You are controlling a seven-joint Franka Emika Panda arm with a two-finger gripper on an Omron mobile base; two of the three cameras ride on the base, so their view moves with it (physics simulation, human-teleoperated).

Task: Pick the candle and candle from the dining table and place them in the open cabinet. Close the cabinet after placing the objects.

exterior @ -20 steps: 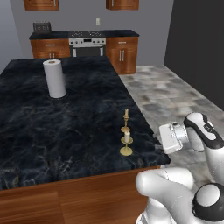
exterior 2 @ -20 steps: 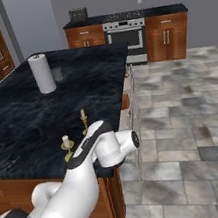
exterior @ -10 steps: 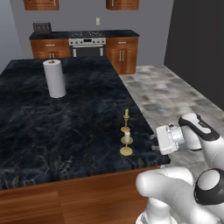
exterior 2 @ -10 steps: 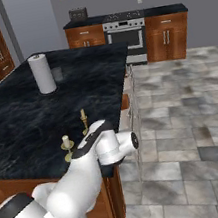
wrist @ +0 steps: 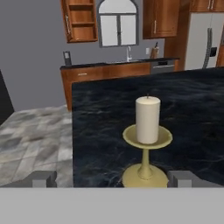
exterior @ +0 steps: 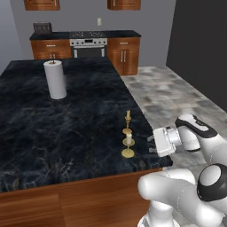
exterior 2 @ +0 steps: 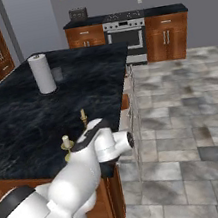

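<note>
Two cream candles on brass holders stand near the right front edge of the dining table (exterior: 66,128). The short thick candle (exterior: 127,145) on a wide dish is nearer the front, and the thin taper candle (exterior: 128,120) stands just behind it. My gripper (exterior: 151,144) hangs off the table's right edge, level with the short candle and pointing at it, jaws open. In the hand view the short candle (wrist: 148,120) stands ahead, right of centre, beyond my open gripper (wrist: 113,179). The open cabinet (wrist: 82,19) with bare shelves hangs on the far wall.
A tall white paper-towel roll (exterior: 55,80) stands at the back of the table. Beyond it are a stove (exterior: 89,44) and low base cabinets (exterior: 125,55). Grey tiled floor (exterior 2: 186,133) lies to the right of the table. A refrigerator (wrist: 205,39) stands on the far left.
My hand has moved a little left and down, closer to the table's edge and the short candle. The candles have not moved, and the jaws stayed open.
</note>
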